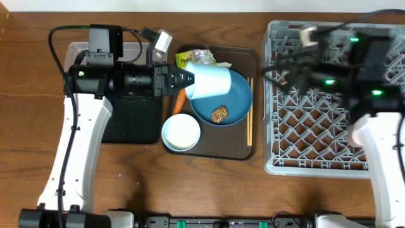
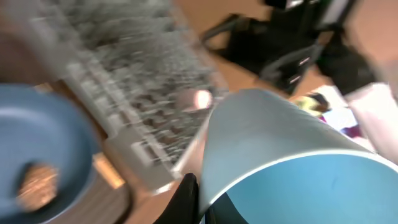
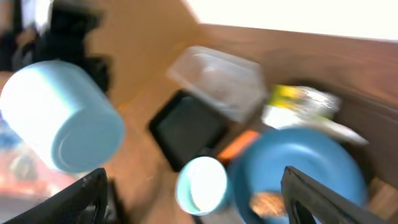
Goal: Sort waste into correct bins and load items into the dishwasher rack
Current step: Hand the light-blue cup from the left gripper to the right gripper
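Left gripper is pinching the rim of the small light-blue cup, jaws pressed tight on its wall, with one dark finger showing at the lip in the left wrist view. That cup is lying on its side in the grip, mouth facing left toward the gripper and base pointing right, and it is hanging over the far left edge of the large dark-blue round plate. A brown food lump is sitting on the near part of the plate. An orange carrot is lying just left of the plate, and a yellow-green wrapper is lying on the far side, beside the cup. Near and left of the plate a white bowl is standing upright, and thin wooden chopsticks are lying along the plate's right side. All of these are resting on the dark brown rectangular serving tray. Left of it, a shallow black rectangular tray is lying under the left arm, with a clear plastic rectangular tub just beyond it. To the right, the large square grey plastic rack is standing on the wooden table, and the right gripper is hovering over its far left corner, blurred, fingers spread wide with nothing between them.
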You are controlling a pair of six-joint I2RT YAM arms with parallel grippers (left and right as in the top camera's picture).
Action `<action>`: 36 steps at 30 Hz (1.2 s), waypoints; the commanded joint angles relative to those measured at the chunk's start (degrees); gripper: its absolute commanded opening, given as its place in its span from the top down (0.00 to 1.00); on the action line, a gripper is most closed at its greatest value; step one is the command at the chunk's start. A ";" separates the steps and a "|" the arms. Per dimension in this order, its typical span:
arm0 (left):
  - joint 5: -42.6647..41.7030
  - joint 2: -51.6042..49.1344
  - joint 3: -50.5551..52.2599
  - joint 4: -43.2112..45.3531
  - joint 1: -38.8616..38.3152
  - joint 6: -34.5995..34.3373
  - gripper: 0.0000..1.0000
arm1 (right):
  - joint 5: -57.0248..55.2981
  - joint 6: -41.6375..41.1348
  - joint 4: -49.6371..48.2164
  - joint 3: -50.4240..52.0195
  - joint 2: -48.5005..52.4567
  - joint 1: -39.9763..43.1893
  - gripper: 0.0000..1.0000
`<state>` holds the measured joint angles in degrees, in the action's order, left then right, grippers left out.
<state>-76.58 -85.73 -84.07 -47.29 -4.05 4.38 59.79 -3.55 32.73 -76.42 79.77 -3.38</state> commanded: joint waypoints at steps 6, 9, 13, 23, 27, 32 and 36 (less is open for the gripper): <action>-11.30 0.28 -0.17 0.72 0.17 0.31 0.94 | 6.10 2.62 -9.68 -0.26 0.04 -11.52 0.18; -11.37 0.28 -0.17 0.72 0.17 0.31 0.94 | 11.58 3.45 -12.87 -0.26 0.04 -12.02 0.18; -12.81 0.31 -0.17 0.85 0.17 0.33 0.94 | 16.57 3.43 -14.99 -0.26 0.04 -11.98 0.15; -13.51 0.33 -0.17 1.60 0.13 0.33 0.94 | 23.45 3.63 -18.14 -0.26 0.04 -12.33 0.14; -13.42 0.33 -0.17 2.34 0.13 0.31 0.94 | 23.61 3.41 -19.76 -0.26 0.04 -14.01 0.14; -13.42 0.33 -0.17 2.67 0.13 0.31 0.94 | 21.62 3.39 -19.71 -0.26 0.07 -16.20 0.18; -13.42 0.33 -0.17 2.67 0.13 0.28 0.94 | 16.20 3.17 -19.96 -0.26 0.04 -18.71 0.28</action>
<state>-90.13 -85.71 -84.07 -44.91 -3.86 4.43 77.34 -0.71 12.95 -76.40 79.88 -19.05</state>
